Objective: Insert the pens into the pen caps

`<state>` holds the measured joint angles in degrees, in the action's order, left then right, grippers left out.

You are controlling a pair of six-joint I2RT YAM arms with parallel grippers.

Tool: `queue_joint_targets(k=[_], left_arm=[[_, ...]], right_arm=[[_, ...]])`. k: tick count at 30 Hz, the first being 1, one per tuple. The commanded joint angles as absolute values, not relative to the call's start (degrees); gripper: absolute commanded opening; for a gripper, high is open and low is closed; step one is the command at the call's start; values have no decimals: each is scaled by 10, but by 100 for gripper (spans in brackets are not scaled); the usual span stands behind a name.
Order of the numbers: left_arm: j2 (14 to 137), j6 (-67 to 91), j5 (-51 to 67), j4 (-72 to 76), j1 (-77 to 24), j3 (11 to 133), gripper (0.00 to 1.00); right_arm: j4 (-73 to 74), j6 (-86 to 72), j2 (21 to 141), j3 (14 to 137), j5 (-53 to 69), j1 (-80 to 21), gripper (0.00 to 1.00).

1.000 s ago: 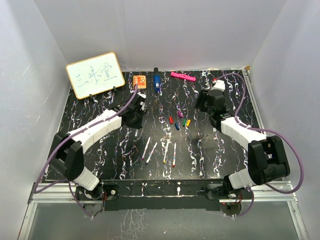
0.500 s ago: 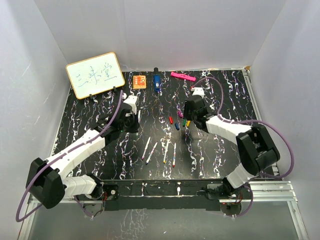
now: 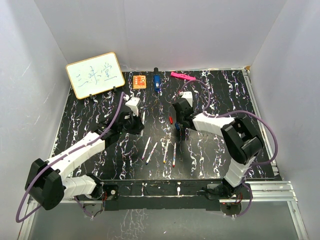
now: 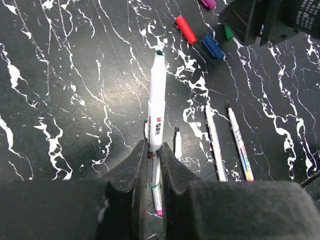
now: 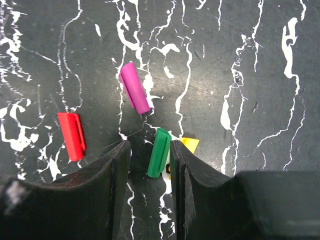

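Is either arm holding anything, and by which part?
The left gripper holds a green-tipped pen by its rear end. The right gripper only straddles the green cap, not yet clamped.

Black table (image 3: pixel 200 160) with white veining, red cap (image 5: pixel 71 136), purple cap (image 5: pixel 134 88), green cap (image 5: pixel 160 152), yellow cap (image 5: pixel 189 144), blue cap (image 4: pixel 213 45), white-barrelled pen (image 4: pixel 157 105).

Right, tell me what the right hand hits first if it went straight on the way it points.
Most likely the small green plastic cap lying between the open fingers of the right hand, with the black marbled table beneath it. Depth is hard to judge here.
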<state>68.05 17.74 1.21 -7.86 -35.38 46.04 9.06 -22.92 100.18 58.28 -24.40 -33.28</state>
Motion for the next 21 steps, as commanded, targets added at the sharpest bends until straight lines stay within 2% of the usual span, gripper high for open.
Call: queue_joint_targets(k=[1, 21], left_arm=[[661, 171, 43, -46, -353, 446, 0], [655, 162, 62, -25, -353, 431, 0]], right_arm=[[102, -245, 1014, 615, -293, -337, 36], [109, -257, 1050, 631, -294, -338, 35]])
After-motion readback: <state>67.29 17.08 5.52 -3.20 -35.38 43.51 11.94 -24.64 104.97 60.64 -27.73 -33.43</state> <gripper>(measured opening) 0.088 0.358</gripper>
